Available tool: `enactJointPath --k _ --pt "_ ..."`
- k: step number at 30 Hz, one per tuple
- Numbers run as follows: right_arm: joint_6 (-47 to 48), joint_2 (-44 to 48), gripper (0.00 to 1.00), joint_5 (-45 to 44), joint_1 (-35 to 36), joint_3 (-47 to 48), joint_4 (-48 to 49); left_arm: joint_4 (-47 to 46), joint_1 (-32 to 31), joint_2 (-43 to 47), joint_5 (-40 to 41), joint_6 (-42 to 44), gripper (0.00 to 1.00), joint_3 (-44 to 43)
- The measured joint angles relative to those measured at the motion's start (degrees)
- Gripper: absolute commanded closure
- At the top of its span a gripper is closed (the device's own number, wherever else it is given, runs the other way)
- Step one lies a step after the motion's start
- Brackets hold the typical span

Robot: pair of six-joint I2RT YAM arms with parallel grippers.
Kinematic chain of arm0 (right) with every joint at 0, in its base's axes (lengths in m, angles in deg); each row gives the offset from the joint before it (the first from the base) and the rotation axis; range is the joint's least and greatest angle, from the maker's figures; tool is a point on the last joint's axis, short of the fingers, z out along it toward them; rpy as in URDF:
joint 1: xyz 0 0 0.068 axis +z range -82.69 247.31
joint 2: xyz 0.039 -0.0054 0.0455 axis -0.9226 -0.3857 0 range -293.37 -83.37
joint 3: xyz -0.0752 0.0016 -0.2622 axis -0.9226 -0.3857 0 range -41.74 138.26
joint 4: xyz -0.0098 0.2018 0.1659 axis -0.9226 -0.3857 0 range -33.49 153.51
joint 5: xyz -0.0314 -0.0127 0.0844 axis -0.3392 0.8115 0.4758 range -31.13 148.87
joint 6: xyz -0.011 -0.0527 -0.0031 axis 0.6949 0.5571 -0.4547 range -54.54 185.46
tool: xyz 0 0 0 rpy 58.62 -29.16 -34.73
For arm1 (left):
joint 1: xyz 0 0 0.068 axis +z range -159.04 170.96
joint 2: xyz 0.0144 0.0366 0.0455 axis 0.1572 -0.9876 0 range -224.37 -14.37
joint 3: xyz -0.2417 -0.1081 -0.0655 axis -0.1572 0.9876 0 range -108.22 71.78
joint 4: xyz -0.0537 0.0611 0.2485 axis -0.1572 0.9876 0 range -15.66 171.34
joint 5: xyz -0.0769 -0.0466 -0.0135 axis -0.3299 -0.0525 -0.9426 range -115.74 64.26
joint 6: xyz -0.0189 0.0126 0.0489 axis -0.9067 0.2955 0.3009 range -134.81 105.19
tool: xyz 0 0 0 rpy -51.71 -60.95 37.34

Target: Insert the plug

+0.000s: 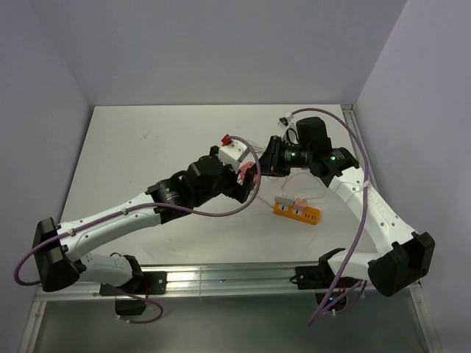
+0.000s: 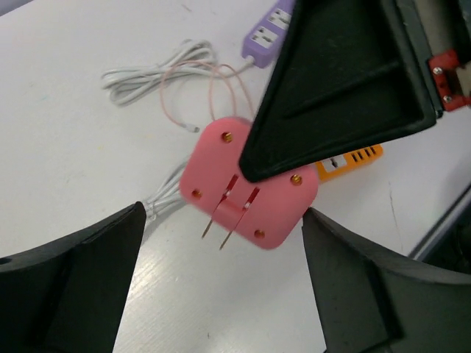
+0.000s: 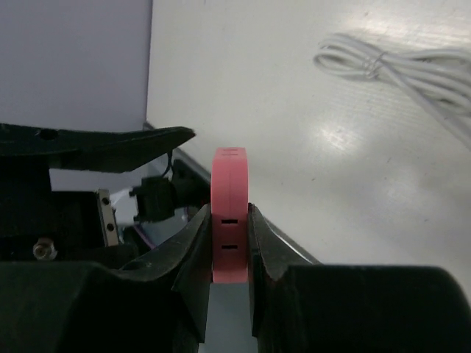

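A flat pink plug [image 2: 261, 184] with two metal prongs pointing down-left hangs above the table. My right gripper [image 3: 228, 215] is shut on the plug [image 3: 229, 168], seen edge-on between its fingers. In the left wrist view one right finger [image 2: 338, 88] covers the plug's upper right. My left gripper [image 2: 222, 220] is open, a finger on each side below the plug, not touching it. From above, both grippers meet at the plug [image 1: 248, 173]. An orange power strip [image 1: 296, 211] lies on the table just right of them, partly hidden in the left wrist view [image 2: 352, 157].
A purple power strip [image 2: 268, 29] lies beyond the plug, with a coiled white cable [image 2: 147, 70] to its left. A thin pinkish wire [image 2: 213, 81] loops by it. The table's near rail [image 1: 221, 276] runs between the arm bases.
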Motion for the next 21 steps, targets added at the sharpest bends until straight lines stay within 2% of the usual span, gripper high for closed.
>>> enactJointPath --k 4,11,15,18,21 --pt "-2.2 0.3 1.00 -7.9 0.0 0.0 0.2 -0.1 2.0 0.1 6.5 -5.5 0.06 -0.7" --pt "-8.4 -1.8 1.00 -25.7 -1.1 2.6 -3.7 -2.8 13.9 2.3 11.0 -14.7 0.07 -5.2" --pt "-14.0 -6.8 1.00 -38.3 -3.3 8.2 -7.6 -5.2 18.5 -0.5 7.0 -18.8 0.12 -10.9" --pt "-17.8 -8.9 1.00 -44.9 -6.1 9.6 -8.9 -8.2 22.1 -7.2 0.3 -20.9 0.17 -16.8" --pt "-20.9 -9.6 1.00 -48.2 -10.3 9.6 -9.4 -9.9 24.5 -15.5 -7.3 -22.0 0.17 -21.5"
